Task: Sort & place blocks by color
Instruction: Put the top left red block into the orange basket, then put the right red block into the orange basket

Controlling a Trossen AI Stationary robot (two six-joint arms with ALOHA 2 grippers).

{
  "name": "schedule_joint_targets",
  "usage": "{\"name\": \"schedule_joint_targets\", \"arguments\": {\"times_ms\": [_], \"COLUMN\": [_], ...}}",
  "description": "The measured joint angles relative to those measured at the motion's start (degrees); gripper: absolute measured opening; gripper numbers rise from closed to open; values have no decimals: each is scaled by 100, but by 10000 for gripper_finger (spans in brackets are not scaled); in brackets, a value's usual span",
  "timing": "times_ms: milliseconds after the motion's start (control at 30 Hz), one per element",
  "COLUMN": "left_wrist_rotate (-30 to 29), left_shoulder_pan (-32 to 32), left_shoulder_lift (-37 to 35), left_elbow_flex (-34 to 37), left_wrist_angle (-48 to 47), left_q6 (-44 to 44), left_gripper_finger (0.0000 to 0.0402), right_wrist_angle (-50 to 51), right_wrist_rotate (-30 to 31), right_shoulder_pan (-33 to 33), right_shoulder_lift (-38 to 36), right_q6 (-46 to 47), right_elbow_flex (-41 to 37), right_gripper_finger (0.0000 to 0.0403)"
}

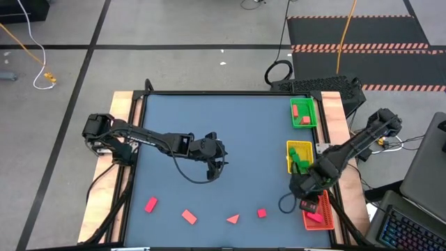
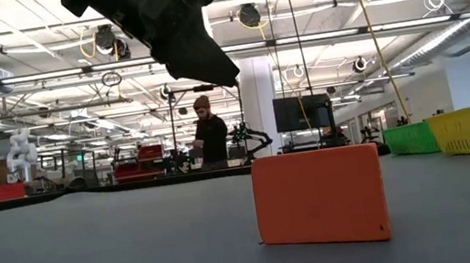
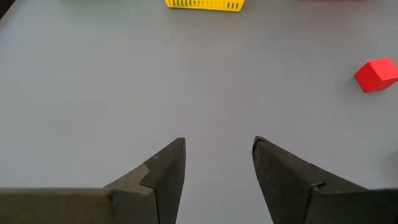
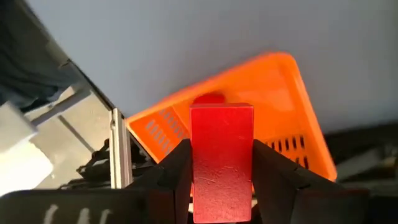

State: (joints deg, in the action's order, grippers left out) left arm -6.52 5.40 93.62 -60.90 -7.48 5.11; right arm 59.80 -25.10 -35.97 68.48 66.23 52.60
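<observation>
Blue table [image 1: 230, 132], items listed from the near edge outward. Near edge: 4 red blocks lie loose in a row, namely a cuboid [image 1: 150, 205], a second cuboid [image 1: 189, 217], a triangle [image 1: 233, 219] and a cube [image 1: 261, 213]; in the low view 1 of them [image 2: 320, 197] stands close to the camera, which one cannot be told. Near right corner: red tray [image 1: 322, 213] with at least 1 red piece [image 1: 315, 218] lying in it. Right gripper [image 1: 309, 205], hanging just above that tray, fingers clamped on an upright red cuboid [image 4: 221, 163], 1 finger pressed against each side; the wrist view shows the tray [image 4: 249, 99] directly beyond the held block. Middle of the table: left gripper [image 1: 213, 167], well apart from every block, fingers [image 3: 163, 177] parted and nothing between them, bare table below; its wrist view shows the red cube [image 3: 377, 74] off to the side. Right side, past the red tray: yellow tray [image 1: 298, 155] with green pieces [image 1: 300, 164] inside, count not clear. Far right corner: green tray [image 1: 303, 112] holding 2 red blocks. Beyond the table: a workshop hall with a person [image 2: 209, 135] standing at a bench.
</observation>
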Motion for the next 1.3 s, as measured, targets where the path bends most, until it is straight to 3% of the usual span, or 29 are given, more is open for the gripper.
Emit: {"name": "schedule_joint_targets", "arguments": {"times_ms": [367, 600, 700, 867, 1133, 1300], "left_wrist_rotate": [48, 49, 50, 50, 50, 52], "left_shoulder_pan": [-52, -50, -39, 4, 106, 110], "left_shoulder_lift": [-2, -4, -4, -4, -4, -4], "left_elbow_flex": [-323, -435, -435, -435, -435, -435], "left_wrist_angle": [-53, -161, -238, -324, -309, -286], "left_q6": [-195, -185, -139, -134, -176, -167], "left_gripper_finger": [189, 189, 189, 189, 189, 189], "right_wrist_angle": [187, 301, 333, 271, -687, -1727], "right_wrist_rotate": [639, 738, 747, 884, 2161, 2893], "right_shoulder_pan": [-962, -1207, -1215, -1209, -925, -645], "right_shoulder_lift": [-1, -1, -1, -1, -1, 81], "right_q6": [1647, 2009, 1995, 1646, 418, -855], "right_elbow_flex": [2, 2, 2, 2, 2, 2], "right_gripper_finger": [122, 277, 318, 335, 325, 325]}}
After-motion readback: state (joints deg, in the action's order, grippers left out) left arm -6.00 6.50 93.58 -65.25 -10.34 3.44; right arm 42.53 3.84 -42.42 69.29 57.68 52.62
